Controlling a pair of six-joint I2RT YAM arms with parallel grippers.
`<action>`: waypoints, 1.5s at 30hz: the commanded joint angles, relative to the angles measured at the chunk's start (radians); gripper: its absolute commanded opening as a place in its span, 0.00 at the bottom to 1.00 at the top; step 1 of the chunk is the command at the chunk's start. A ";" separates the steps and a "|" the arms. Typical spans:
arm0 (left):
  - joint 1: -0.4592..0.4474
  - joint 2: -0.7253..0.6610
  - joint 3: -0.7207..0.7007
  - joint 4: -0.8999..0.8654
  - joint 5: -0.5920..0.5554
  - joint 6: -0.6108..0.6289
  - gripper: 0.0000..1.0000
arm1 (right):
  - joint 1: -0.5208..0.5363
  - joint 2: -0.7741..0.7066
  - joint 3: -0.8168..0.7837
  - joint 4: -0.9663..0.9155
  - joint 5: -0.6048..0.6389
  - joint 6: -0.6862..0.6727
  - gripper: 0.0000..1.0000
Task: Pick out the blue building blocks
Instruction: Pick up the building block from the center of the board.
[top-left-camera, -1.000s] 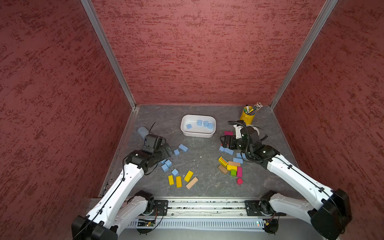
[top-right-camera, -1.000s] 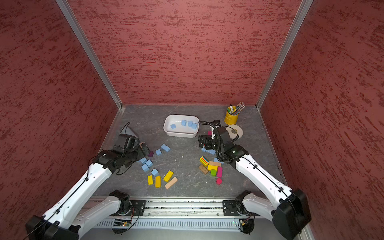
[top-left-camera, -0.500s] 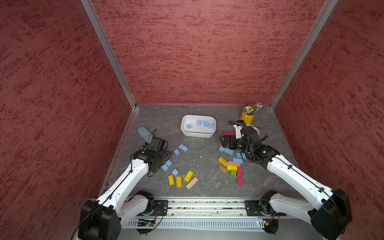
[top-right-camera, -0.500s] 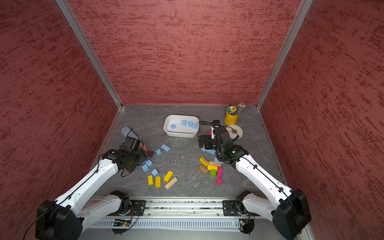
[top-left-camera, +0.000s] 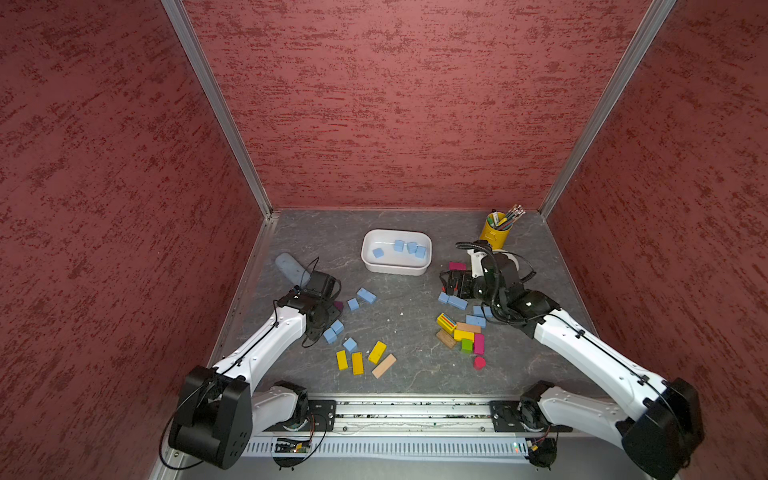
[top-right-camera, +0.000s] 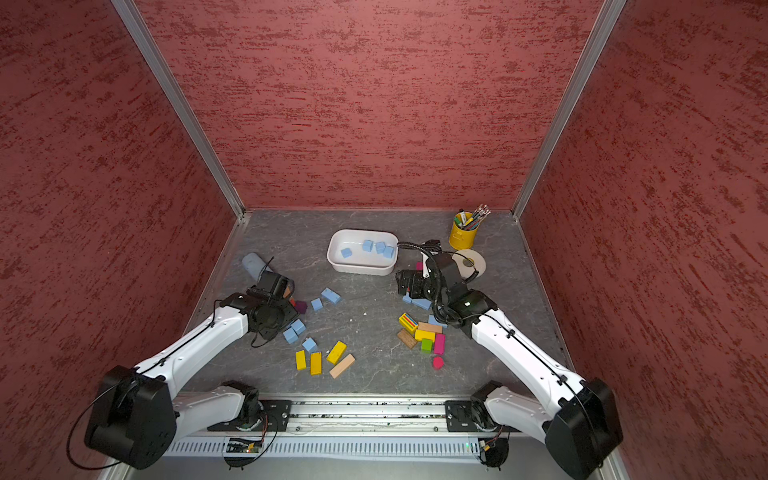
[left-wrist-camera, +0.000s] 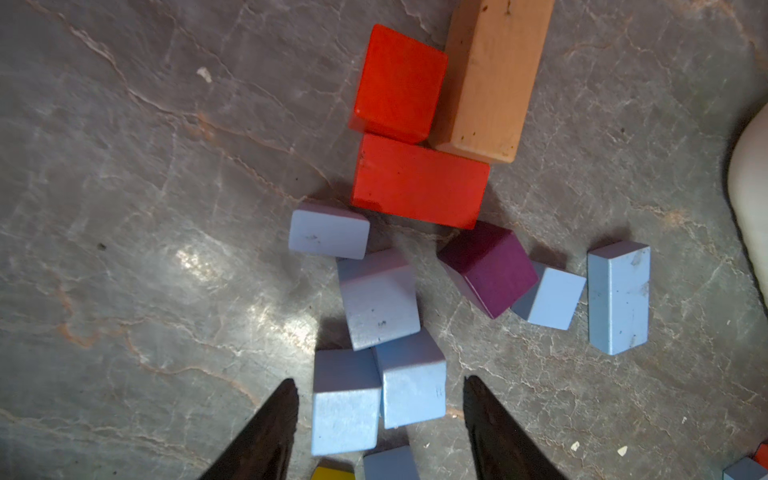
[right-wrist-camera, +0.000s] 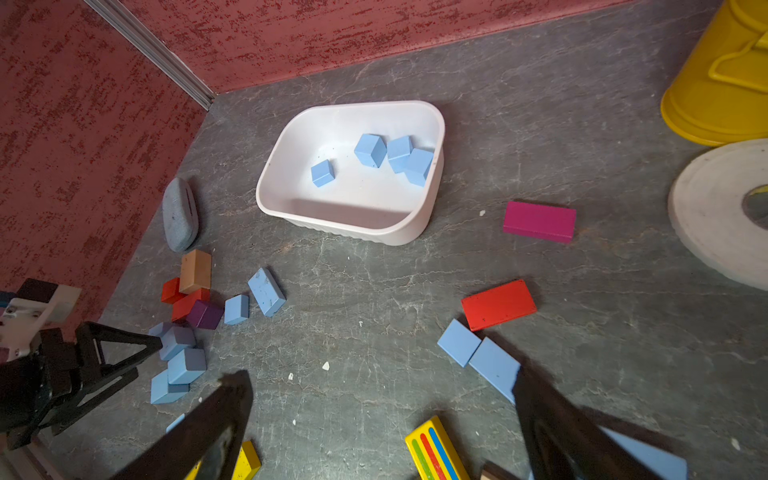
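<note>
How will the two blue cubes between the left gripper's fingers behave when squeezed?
The blue cubes look like stiff painted wood, so they probably won't deform. Flat faces mean they should slide, not roll. They sit side by side and slightly skewed between the fingers of the left gripper, so a squeeze may twist one out.

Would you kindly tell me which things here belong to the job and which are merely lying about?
Job: light sky-blue wooden blocks; white plastic tub, holding four.
Lying about: yellow wooden bricks; red wooden blocks; purple wooden cube; yellow metal pencil tin; white tape roll; grey oblong case.
</note>
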 joint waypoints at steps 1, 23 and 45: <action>0.010 0.022 -0.014 0.046 -0.023 0.005 0.62 | -0.003 -0.021 0.003 0.016 0.013 0.009 0.99; 0.038 0.177 -0.014 0.128 -0.028 0.026 0.47 | -0.003 -0.026 -0.009 0.014 0.020 0.007 0.99; 0.039 0.202 -0.010 0.132 -0.023 0.038 0.25 | -0.003 -0.027 -0.011 0.016 0.023 0.004 0.99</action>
